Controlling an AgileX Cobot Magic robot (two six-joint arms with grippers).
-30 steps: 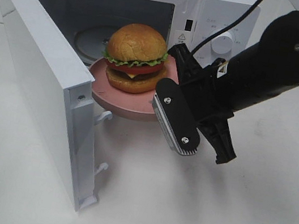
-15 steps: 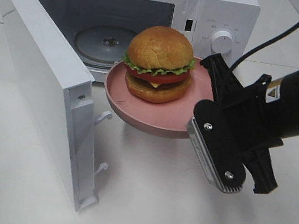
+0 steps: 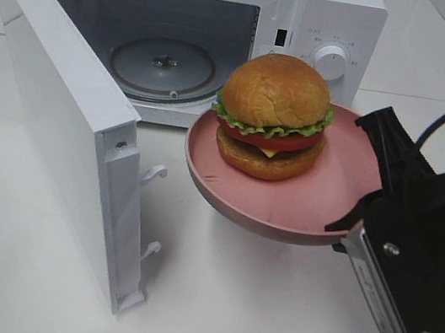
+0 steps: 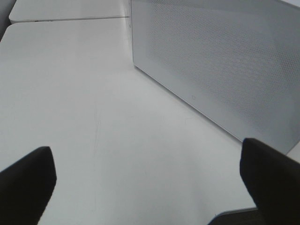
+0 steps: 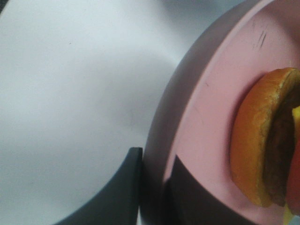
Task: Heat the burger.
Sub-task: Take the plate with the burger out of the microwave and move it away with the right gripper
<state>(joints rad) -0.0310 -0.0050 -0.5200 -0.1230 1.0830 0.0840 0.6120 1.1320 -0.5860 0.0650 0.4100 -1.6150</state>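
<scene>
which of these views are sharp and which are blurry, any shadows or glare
Exterior high view: evenly lit and sharp on the burger and microwave, soft shadow under the pink plate. Right wrist view: soft and out of focus, the plate rim and right gripper too close. Left wrist view: pale, washed-out table, dark blurred fingertips.

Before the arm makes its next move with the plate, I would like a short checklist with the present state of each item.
1. Grip on the pink plate: the right gripper has its jaws shut on the rim, one on each side. Ok.
2. Burger upright on the plate: ok.
3. Plate level: it tips a little in the high view. Cannot tell if that is safe.
4. Microwave door swung wide open: ok.
5. Turntable bare, with room for the plate: ok.
6. Left gripper open, holding nothing, outside the door: ok.
</scene>
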